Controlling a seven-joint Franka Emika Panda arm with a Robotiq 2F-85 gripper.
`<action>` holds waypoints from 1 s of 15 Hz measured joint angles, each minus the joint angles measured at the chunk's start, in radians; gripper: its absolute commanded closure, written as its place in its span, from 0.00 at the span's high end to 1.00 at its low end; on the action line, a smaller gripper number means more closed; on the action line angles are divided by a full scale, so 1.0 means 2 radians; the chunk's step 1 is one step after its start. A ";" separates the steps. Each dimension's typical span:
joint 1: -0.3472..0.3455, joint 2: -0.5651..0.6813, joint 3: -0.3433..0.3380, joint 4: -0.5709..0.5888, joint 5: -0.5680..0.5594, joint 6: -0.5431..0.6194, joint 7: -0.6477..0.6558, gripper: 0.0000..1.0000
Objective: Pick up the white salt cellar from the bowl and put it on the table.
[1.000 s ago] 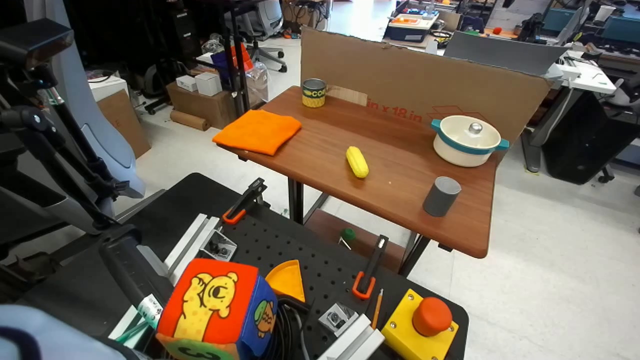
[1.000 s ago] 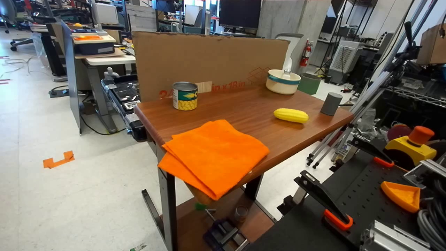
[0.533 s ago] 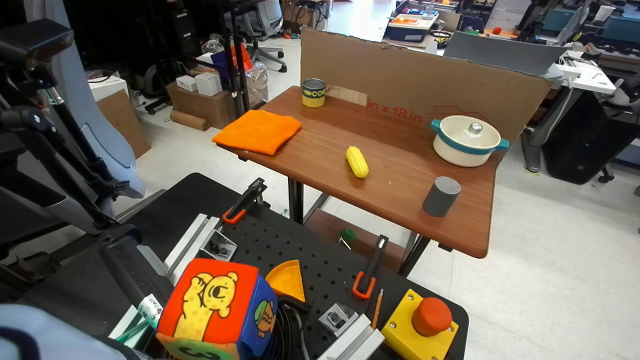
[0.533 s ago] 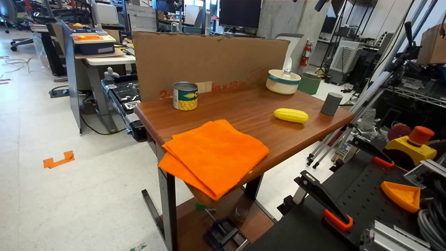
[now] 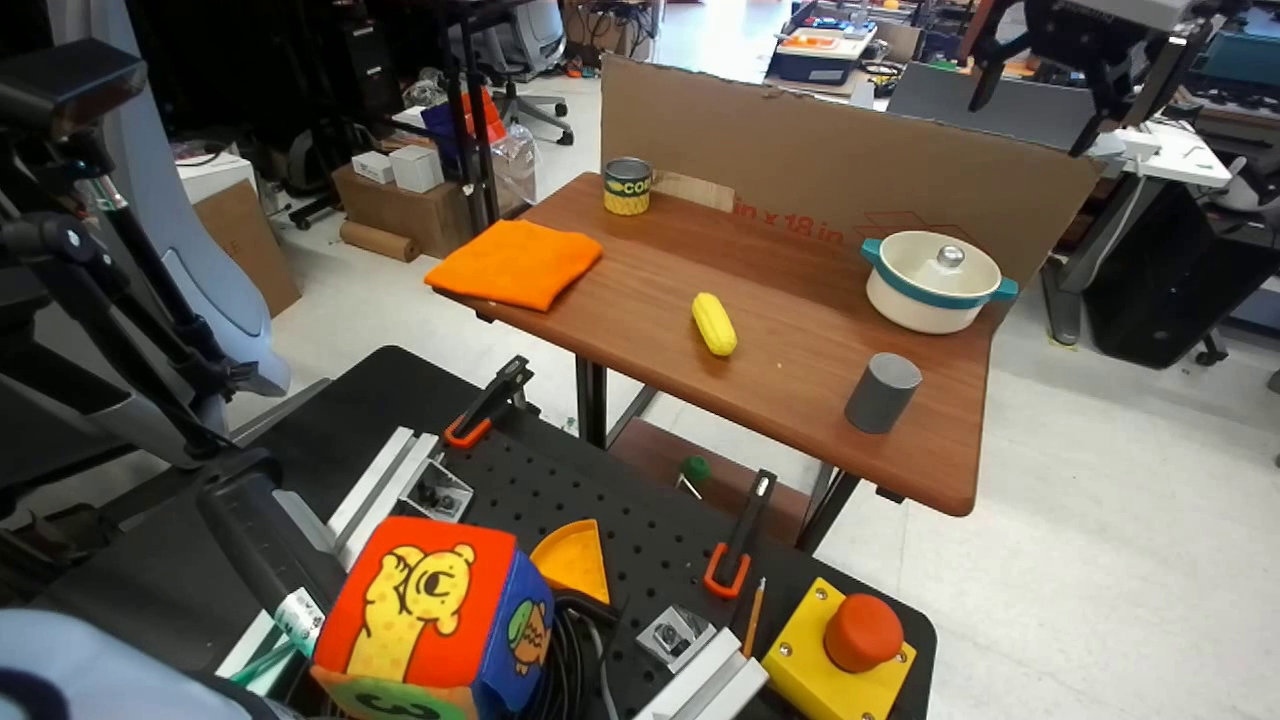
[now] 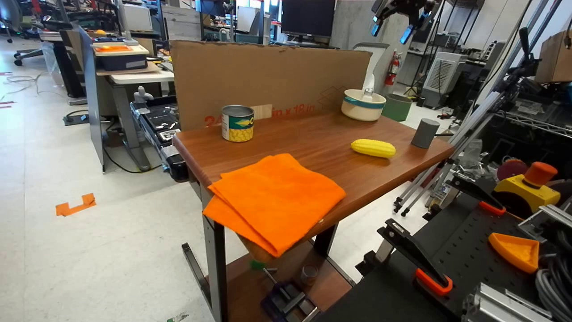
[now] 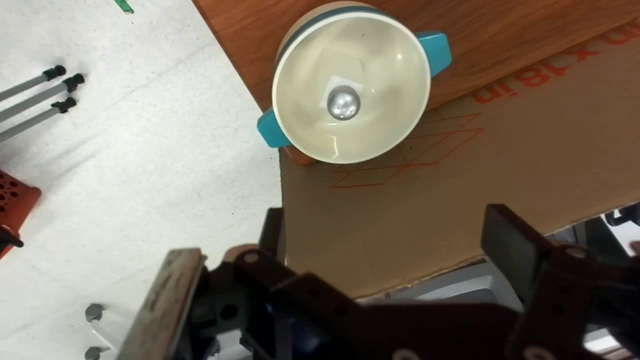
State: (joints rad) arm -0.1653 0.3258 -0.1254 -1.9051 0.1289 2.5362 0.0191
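The bowl [image 5: 922, 313] is a cream pot with a teal band and teal handles, on the table [image 5: 800, 295] near the cardboard. It also shows in an exterior view [image 6: 361, 112] and at the top of the wrist view [image 7: 425, 92]. A white salt cellar with a round silver top sits in it. The white salt cellar is visible; it is inside the pot. My gripper [image 5: 1032, 125] is open and empty, high above the pot. It also shows in an exterior view [image 6: 390, 33] and the wrist view [image 7: 385, 225].
A grey cup [image 5: 884, 393] stands near the table's front edge. A yellow corn-like piece [image 5: 714, 324] lies mid-table. An orange cloth [image 5: 515, 265] and a corn can [image 5: 627, 186] are at the far end. A tall cardboard panel [image 5: 780, 150] stands along the back edge.
My gripper has come down into both exterior views from above; a second ago it was out of sight. The pot and the other table objects have not moved.
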 measured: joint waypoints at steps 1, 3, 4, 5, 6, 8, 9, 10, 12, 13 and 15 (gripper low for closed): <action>-0.002 0.013 -0.001 0.007 0.000 0.000 0.005 1.00; -0.005 0.039 -0.003 0.024 0.000 0.000 0.015 1.00; -0.006 0.051 -0.004 0.032 0.000 0.000 0.020 1.00; -0.006 0.061 -0.005 0.039 -0.001 0.000 0.025 1.00; -0.006 0.071 -0.006 0.046 -0.001 -0.001 0.030 1.00; -0.005 0.089 -0.006 0.058 -0.002 -0.005 0.039 1.00; -0.005 0.098 -0.006 0.065 -0.002 -0.010 0.045 1.00; -0.004 0.106 -0.006 0.073 -0.002 -0.017 0.050 1.00; -0.002 0.121 -0.006 0.088 -0.002 -0.029 0.059 1.00; -0.001 0.128 -0.006 0.094 -0.002 -0.036 0.062 1.00; 0.000 0.140 -0.006 0.107 -0.003 -0.048 0.071 1.00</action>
State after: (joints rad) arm -0.1650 0.6058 -0.1368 -1.6904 0.1235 2.4403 0.1602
